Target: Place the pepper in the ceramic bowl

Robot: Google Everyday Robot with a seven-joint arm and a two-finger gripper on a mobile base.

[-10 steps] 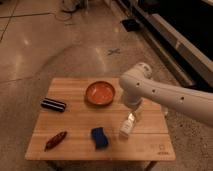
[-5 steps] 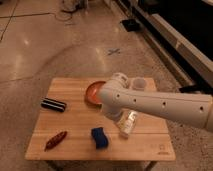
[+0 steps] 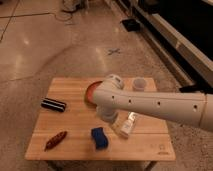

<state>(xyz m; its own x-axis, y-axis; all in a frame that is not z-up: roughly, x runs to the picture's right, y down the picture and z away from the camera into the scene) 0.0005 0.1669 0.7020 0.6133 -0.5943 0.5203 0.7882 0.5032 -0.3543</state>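
Note:
The pepper (image 3: pixel 55 140), slim and dark red-brown, lies on the wooden table (image 3: pixel 75 122) near its front left corner. The ceramic bowl (image 3: pixel 89 92), orange inside, stands at the back middle of the table and is mostly hidden behind my arm. My white arm reaches in from the right across the table. The gripper (image 3: pixel 109 116) hangs below the wrist over the table's middle, just behind the blue sponge (image 3: pixel 100 137), right of the pepper and in front of the bowl. Nothing shows in it.
A black ribbed bar (image 3: pixel 53 104) lies at the table's left. A clear plastic cup (image 3: pixel 139 84) stands at the back right. A small pale bottle-like thing (image 3: pixel 127 125) lies right of the gripper. Speckled floor surrounds the table.
My arm has swung left and forward across the table. It now covers most of the bowl, and the gripper has moved from the table's right side to its middle.

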